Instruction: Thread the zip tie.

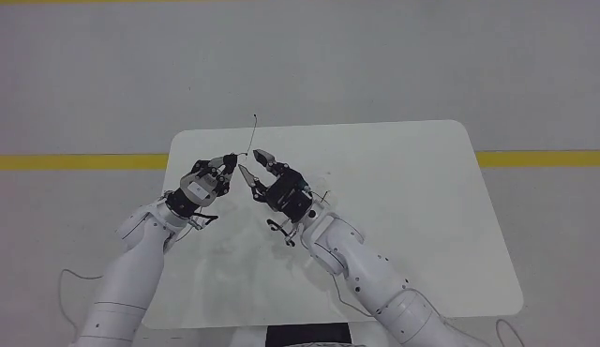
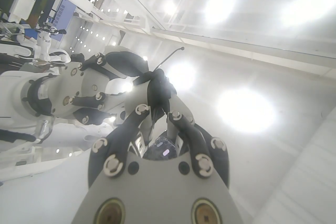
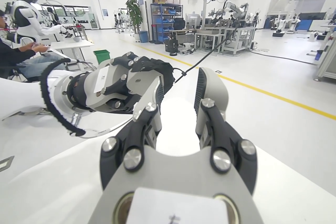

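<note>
A thin black zip tie (image 1: 252,131) sticks up and away from the two grippers over the white table (image 1: 403,216). My left gripper (image 1: 231,163) is shut on its lower end; in the left wrist view the dark fingertips (image 2: 157,94) pinch the zip tie (image 2: 169,56), whose free end points outward. My right gripper (image 1: 248,160) stands open right beside it. In the right wrist view my right gripper (image 3: 181,91) has a wide gap, and the zip tie (image 3: 207,54) with its small head runs past just beyond the fingertips, held by the left gripper (image 3: 168,75).
The white table's far and right parts (image 1: 394,169) are bare. A black cable (image 1: 281,227) loops beside the right wrist. Yellow floor lines (image 1: 84,162) run behind the table.
</note>
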{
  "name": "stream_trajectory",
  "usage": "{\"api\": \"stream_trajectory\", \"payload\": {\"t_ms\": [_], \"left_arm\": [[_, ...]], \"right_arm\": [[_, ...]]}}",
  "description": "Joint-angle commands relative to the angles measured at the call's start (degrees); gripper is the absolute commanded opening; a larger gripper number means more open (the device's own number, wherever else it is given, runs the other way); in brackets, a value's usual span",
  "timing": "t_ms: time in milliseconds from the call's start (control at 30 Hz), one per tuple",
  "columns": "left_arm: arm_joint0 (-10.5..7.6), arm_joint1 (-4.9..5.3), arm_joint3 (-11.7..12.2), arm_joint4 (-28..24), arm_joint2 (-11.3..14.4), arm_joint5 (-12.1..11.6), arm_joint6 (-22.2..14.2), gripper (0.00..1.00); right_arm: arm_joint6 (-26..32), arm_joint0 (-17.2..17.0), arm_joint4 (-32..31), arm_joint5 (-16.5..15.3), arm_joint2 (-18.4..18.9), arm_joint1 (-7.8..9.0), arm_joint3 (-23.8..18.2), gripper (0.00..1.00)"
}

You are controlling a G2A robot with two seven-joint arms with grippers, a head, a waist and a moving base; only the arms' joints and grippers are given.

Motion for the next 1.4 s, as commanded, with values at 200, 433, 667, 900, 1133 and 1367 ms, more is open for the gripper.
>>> {"api": "stream_trajectory", "payload": {"t_ms": [200,433,667,900,1133,1367], "left_arm": [[0.00,0.00,0.00,0.00,0.00,0.00,0.00,0.00],[0.00,0.00,0.00,0.00,0.00,0.00,0.00,0.00],[0.00,0.00,0.00,0.00,0.00,0.00,0.00,0.00],[0.00,0.00,0.00,0.00,0.00,0.00,0.00,0.00],[0.00,0.00,0.00,0.00,0.00,0.00,0.00,0.00],[0.00,0.00,0.00,0.00,0.00,0.00,0.00,0.00]], "right_arm": [[0.40,0.06,0.12,0.34,0.06,-0.11,-0.11,0.19],[0.89,0.05,0.19,0.73,0.16,-0.20,-0.06,0.11],[1.12,-0.21,0.03,0.84,0.37,-0.19,-0.20,0.00],[1.31,-0.80,-0.83,1.21,0.61,-0.08,-0.38,0.00],[1.70,-1.46,-1.92,1.42,1.03,0.13,-0.29,0.00],[2.20,-1.88,-3.19,1.92,1.58,0.35,0.06,0.00]]}}
